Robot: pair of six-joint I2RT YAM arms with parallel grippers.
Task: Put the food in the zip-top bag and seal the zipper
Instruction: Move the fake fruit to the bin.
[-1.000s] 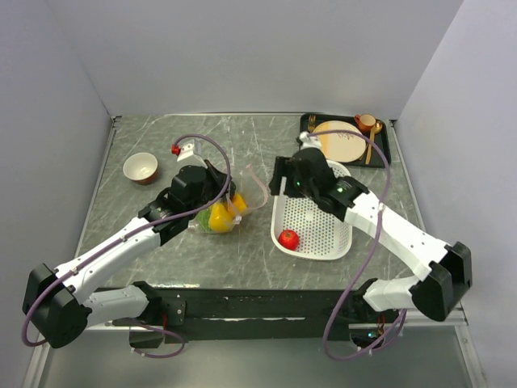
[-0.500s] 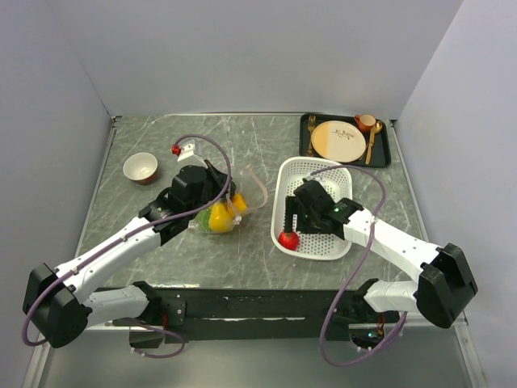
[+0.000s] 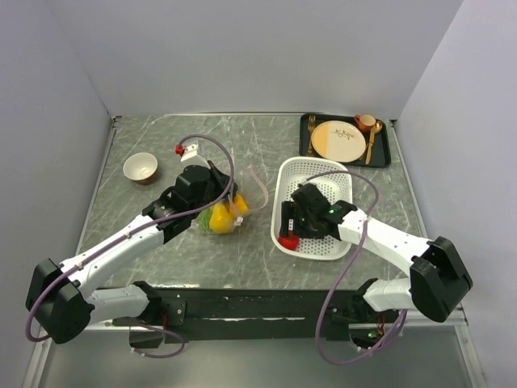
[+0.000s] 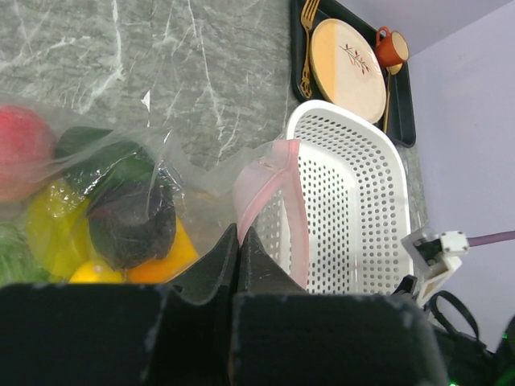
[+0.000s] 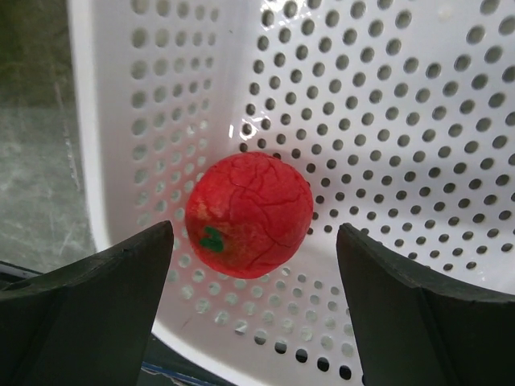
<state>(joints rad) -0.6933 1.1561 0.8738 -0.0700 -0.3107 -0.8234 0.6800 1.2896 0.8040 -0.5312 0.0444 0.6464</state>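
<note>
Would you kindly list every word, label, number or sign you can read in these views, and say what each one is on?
None: no readable word, number, brand or sign shows in any view.
The cream plate bears only a small dark sprig-like drawing, not lettering.
The zip-top bag, white basket and red tomato carry no print that I can see.

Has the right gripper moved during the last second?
Yes. The right gripper came from the white perforated basket's far end toward its near-left corner, over the red toy tomato.
</note>
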